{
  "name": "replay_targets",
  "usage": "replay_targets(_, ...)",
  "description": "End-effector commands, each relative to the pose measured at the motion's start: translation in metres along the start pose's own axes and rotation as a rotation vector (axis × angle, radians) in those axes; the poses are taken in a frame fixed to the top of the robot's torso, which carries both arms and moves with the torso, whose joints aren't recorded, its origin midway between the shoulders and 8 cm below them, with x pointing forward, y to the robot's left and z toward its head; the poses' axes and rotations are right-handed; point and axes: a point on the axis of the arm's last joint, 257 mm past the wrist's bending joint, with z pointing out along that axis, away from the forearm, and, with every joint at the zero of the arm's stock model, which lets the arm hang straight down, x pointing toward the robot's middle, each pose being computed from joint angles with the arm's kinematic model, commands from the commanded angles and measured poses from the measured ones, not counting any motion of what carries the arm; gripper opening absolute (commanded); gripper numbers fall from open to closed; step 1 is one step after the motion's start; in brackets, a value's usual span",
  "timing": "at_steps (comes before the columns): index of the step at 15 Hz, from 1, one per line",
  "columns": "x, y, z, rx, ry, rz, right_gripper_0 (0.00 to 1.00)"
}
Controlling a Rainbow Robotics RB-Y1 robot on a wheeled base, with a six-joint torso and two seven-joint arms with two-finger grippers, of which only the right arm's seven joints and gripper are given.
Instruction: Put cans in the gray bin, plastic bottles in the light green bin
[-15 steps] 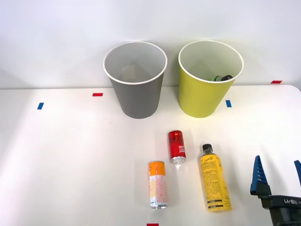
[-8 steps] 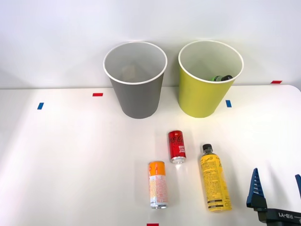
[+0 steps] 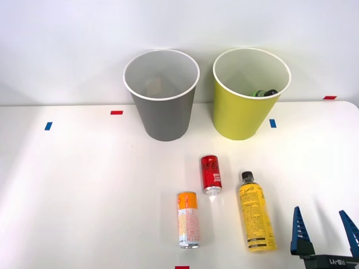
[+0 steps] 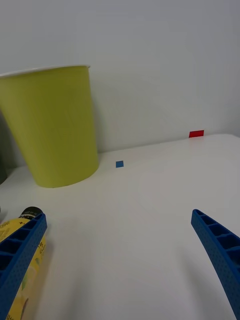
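Observation:
The gray bin [image 3: 161, 95] and the light green bin [image 3: 250, 93] stand upright side by side at the back of the table. A green bottle's black cap [image 3: 265, 93] peeks over the light green bin's rim. A red can [image 3: 211, 174], an orange-topped can [image 3: 188, 219] and a yellow plastic bottle [image 3: 255, 218] lie on the table in front. My right gripper [image 3: 322, 223] is open at the front right, just right of the yellow bottle. In the wrist view the yellow bottle [image 4: 25, 235] lies beside one finger, with the light green bin [image 4: 52, 131] beyond.
Small red [image 3: 116, 112] and blue [image 3: 48, 126] tape marks dot the white table [image 3: 84, 185]. A white wall rises behind the bins. The table's right edge curves away near a red mark [image 3: 330, 97].
My right gripper has dropped lower in the front view and shifted slightly left, toward the yellow bottle. The cans, bottles and bins have not moved.

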Motion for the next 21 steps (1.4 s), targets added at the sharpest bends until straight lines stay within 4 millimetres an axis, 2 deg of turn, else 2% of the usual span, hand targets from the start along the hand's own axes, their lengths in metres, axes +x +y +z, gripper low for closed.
replay_targets(1,0.002,0.005,-0.024,-0.024,0.016,-0.051,1.0)
replay_targets(7,0.008,0.016,-0.062,-0.053,0.062,-0.098,1.0)
replay_targets(13,0.023,0.045,-0.103,-0.086,0.136,-0.098,1.0)
replay_targets(17,0.022,0.055,-0.118,-0.089,0.143,-0.083,1.0)
replay_targets(21,0.02,0.054,-0.119,-0.088,0.138,-0.091,1.0)
